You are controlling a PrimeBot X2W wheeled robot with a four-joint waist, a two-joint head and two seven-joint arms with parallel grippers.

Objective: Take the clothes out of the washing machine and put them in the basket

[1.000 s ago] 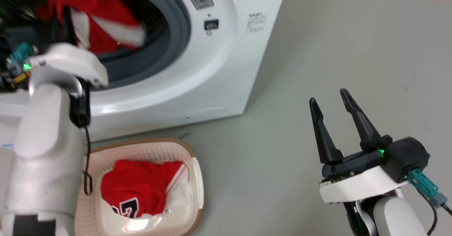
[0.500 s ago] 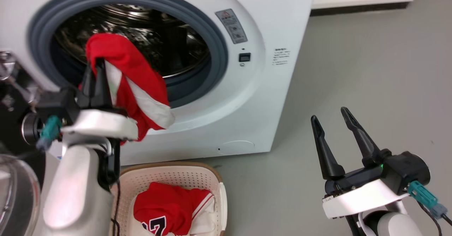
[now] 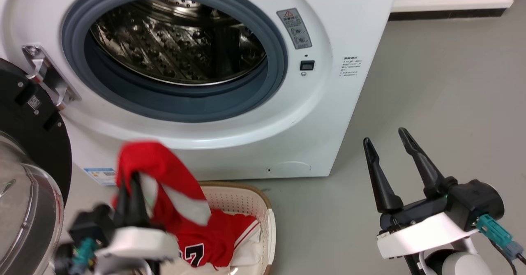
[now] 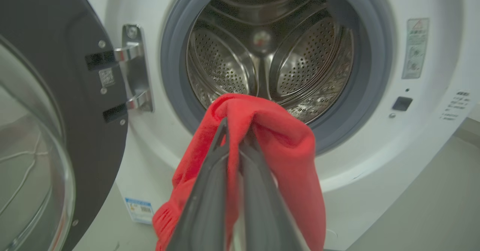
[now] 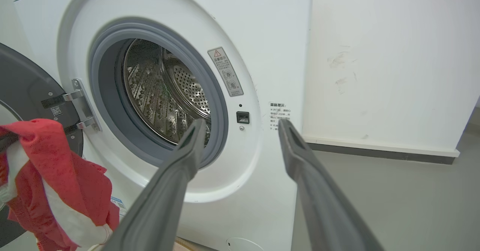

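Clothes first: one red garment (image 3: 164,176) hangs folded over the tips of the left claw (image 3: 130,184), which is clenched on it, its length dropping straight down. The basket (image 3: 242,199) sits on the floor (image 3: 431,82) in front of the washing machine (image 3: 320,114), well below and slightly right of that claw, with another red piece (image 3: 222,236) already inside. I'd say a move over the basket, a long lowering and letting go remain. The right claw (image 3: 384,136) stands released, well apart; the drum (image 3: 176,45) looks empty.
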